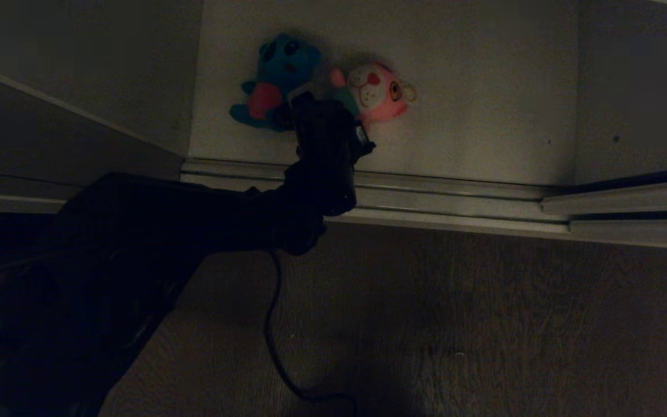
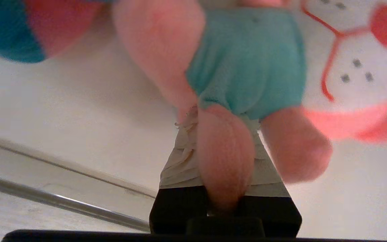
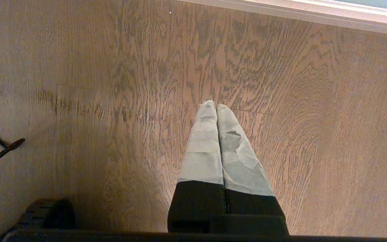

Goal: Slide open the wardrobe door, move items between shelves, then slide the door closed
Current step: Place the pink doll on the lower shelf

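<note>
Pink plush toy [image 2: 247, 60], teal outfit, white face

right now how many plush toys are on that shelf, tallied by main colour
pink plush toy: 1, its limb pinched in the left claw
teal-blue plush toy: 1, lying free on the white shelf
total: 2
</note>
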`<state>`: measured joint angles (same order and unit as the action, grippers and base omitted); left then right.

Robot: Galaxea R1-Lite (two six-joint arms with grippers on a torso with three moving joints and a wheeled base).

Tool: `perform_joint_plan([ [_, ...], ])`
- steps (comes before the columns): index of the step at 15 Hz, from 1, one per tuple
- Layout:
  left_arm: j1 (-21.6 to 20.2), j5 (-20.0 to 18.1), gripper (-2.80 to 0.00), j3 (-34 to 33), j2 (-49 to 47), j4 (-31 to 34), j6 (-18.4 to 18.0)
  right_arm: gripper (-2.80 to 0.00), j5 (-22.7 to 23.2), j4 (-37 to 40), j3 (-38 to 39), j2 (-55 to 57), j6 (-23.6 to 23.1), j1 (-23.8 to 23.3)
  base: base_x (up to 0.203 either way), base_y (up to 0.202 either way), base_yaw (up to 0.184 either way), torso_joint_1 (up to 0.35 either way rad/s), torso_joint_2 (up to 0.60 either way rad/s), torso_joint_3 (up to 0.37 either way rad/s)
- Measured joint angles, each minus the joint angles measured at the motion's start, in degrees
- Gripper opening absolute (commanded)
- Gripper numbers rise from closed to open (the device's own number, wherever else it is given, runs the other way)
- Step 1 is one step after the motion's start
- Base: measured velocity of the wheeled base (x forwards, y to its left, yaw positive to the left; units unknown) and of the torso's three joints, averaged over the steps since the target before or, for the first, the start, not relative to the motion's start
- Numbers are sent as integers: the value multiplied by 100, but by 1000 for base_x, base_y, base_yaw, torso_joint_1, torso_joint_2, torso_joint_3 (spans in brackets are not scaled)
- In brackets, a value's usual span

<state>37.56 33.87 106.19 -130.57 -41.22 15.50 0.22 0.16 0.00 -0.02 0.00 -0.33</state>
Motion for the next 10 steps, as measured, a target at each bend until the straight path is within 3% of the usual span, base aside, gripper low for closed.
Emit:
perform_joint_plan([
  [10, 72, -365, -280, 12, 212, 303, -197, -280, 5, 2, 0, 0, 0, -2, 0, 0, 0, 0, 0, 0],
])
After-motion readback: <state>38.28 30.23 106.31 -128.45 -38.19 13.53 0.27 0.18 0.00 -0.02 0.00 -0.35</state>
